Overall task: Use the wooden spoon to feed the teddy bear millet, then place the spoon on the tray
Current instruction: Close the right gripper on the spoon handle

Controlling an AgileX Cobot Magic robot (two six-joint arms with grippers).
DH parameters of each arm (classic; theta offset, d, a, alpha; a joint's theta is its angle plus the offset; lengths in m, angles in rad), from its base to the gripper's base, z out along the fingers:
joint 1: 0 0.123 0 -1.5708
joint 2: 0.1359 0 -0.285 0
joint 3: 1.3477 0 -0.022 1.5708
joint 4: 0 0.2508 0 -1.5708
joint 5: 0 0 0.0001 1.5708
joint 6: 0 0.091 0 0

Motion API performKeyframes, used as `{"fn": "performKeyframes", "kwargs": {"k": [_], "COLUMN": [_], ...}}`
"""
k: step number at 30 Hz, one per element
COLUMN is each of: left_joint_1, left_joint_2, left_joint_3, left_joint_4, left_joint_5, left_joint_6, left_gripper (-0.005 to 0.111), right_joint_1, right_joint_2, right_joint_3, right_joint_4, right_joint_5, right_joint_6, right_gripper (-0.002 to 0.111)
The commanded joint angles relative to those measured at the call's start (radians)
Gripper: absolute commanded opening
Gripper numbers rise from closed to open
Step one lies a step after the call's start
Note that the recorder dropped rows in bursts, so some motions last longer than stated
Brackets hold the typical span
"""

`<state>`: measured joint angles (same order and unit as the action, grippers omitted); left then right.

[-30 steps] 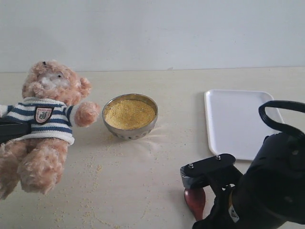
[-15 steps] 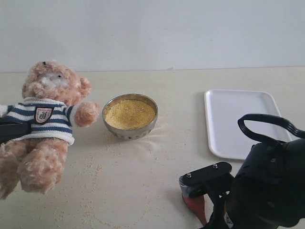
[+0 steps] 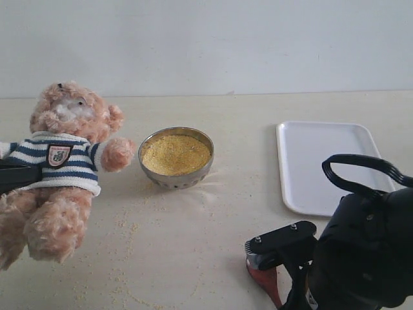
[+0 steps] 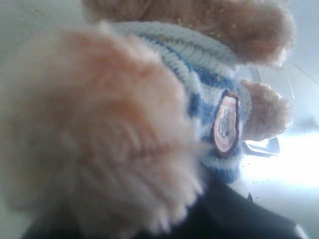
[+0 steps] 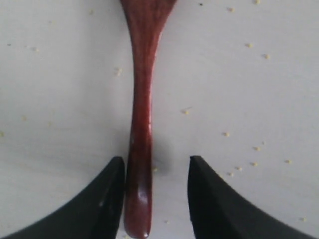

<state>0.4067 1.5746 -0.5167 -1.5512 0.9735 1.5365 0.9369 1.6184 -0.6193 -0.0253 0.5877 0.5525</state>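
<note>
Right pincer [image 5: 155, 160] partly closed, its 2 jaws straddling the handle of the small glossy red-brown wooden spoon [image 5: 142, 99] flat on the pale worktop [image 5: 259, 74], 1 jaw touching, prob. so closing centres the grip.

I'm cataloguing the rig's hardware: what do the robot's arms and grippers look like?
Right arm: bulky glossy black housing, a black cable looping above, silver screws on the right gripper, whose fingers are black, curved, tapering. Left gripper: only a black part shows.
</note>
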Motion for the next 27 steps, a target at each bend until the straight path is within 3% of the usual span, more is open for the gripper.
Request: {"fn": "performKeyframes", "kwargs": {"k": [1, 27], "left_joint_1": [0.002, 0.002], "left_joint_2": [-0.002, -0.002], "left_joint_3": [-0.001, -0.001], "left_joint_4": [-0.023, -0.023], "left_joint_5": [0.016, 0.016], "left_joint_6": [0.006, 0.006], "left_gripper": [0.005, 0.005], "right_joint_1": [0.003, 0.003], "right_joint_2": [-0.002, -0.002], "right_joint_3": [0.0, 0.0], "right_joint_4": [-0.01, -0.01], "right_joint_5": [-0.004, -0.066], "right_joint_6": [-0.004, -0.01], "right_gripper": [0.041, 0.04]}}
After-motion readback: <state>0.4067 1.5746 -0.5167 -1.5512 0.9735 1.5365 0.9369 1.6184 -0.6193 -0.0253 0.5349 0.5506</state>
